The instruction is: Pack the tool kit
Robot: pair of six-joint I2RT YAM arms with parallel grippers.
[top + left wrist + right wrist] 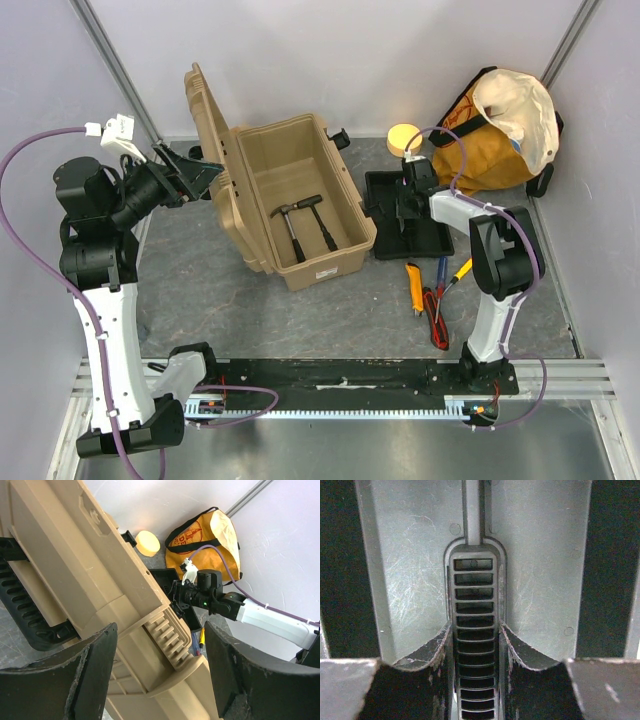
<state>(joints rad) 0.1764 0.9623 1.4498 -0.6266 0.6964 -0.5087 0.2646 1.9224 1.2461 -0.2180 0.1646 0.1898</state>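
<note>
Toolbox lid [100, 570] faces spread left fingers [75, 680]; right fingers [430, 670] pinch tray [380, 195].

A robotics lab test cell: white panel walls [300, 60], aluminium frame rails [575, 374] and a grey tabletop [220, 300].

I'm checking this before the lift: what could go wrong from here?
1. The right gripper pinches only the narrow slotted handle of the black plastic tray. Once lifted, the tray may tip or slip.
2. The left gripper is open at the raised lid of the large tan hard-plastic toolbox and is not clamping it. The lid could drop as the tray goes in.
3. Two hammers lie inside the box, so the tray might seat crookedly.
</note>
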